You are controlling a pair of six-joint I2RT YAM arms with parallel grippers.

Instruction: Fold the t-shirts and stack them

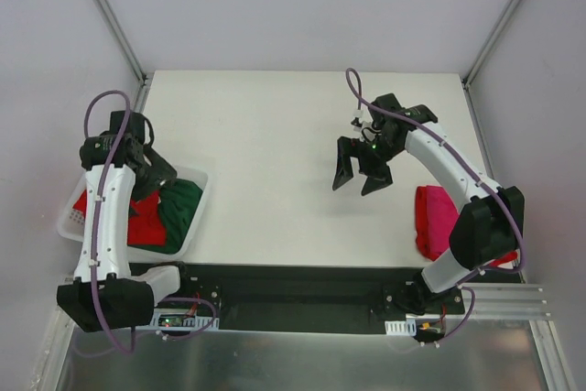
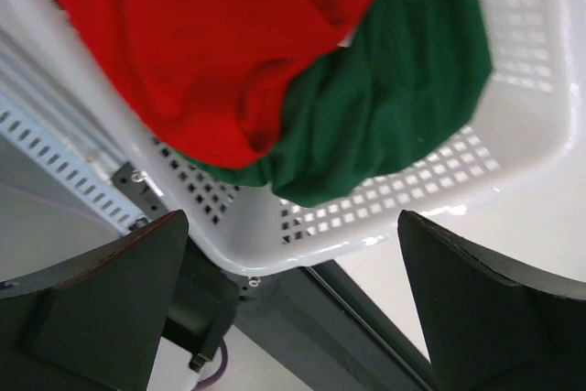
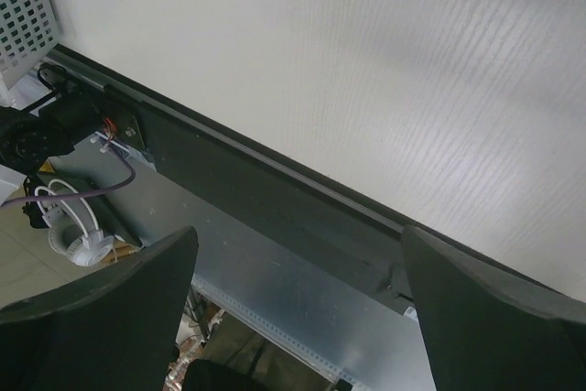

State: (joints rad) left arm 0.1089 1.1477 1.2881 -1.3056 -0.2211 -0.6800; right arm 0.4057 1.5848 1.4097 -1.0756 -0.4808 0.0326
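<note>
**Left side.** The white lattice basket [image 1: 200,178] [image 2: 513,135] sat at the table's [image 1: 275,153] [image 3: 366,61] near left corner. The red t-shirt [image 1: 142,223] [image 2: 211,43] and the green t-shirt [image 1: 186,211] [image 2: 385,107] lay bunched together inside it. The red one overlapped the green, and green cloth reached the basket's near wall. The left gripper [image 1: 149,174] [image 2: 291,226] hung above the basket with its jaws spread wide, holding nothing and touching no cloth.

**Right side.** The pink t-shirt [image 1: 435,217] lay in a compact heap against the near right edge of the table, partly hidden by the right arm. The right gripper [image 1: 359,182] [image 3: 298,240] was poised over bare tabletop, well apart from the pink shirt. Its fingers were spread and it held nothing.

**Clearance.** The centre and far half of the table showed open white surface between the two arms.
</note>
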